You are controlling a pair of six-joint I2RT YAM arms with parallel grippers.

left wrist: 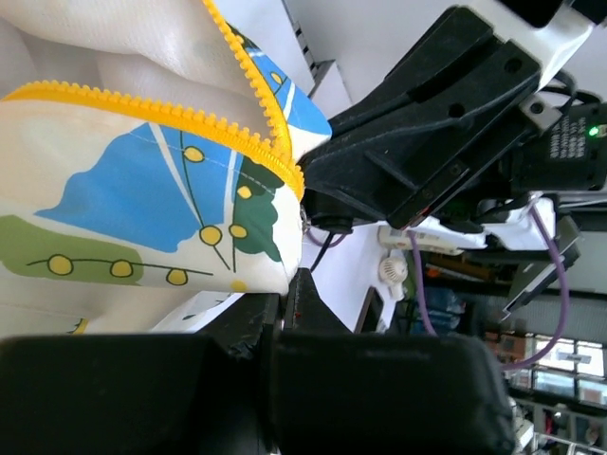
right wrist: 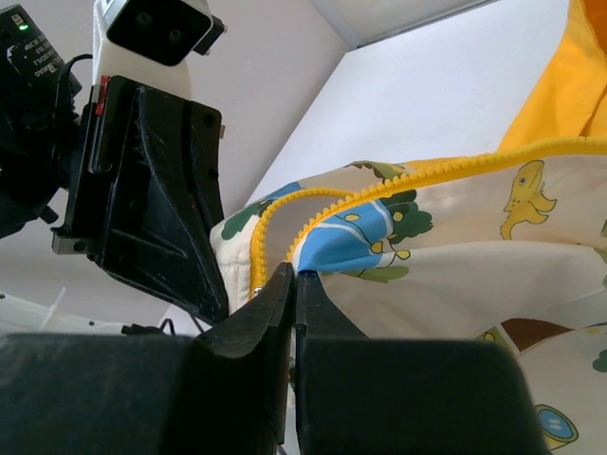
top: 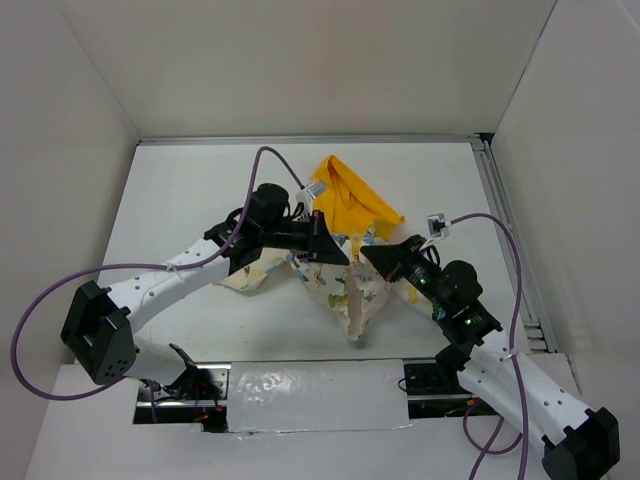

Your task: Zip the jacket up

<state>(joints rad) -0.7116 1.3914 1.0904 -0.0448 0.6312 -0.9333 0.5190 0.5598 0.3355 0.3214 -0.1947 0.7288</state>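
From above, the jacket [top: 352, 292] sags in the middle, cream with cartoon prints, its yellow hood [top: 350, 205] on the far side. At the left wrist, the left gripper [left wrist: 289, 299] is pinched on thin, limp cloth under the zipper teeth [left wrist: 142, 109]. At the right wrist, the right gripper [right wrist: 295, 284] clamps the hem the same way. Hold close beside the teeth, because the cloth will probably slip.
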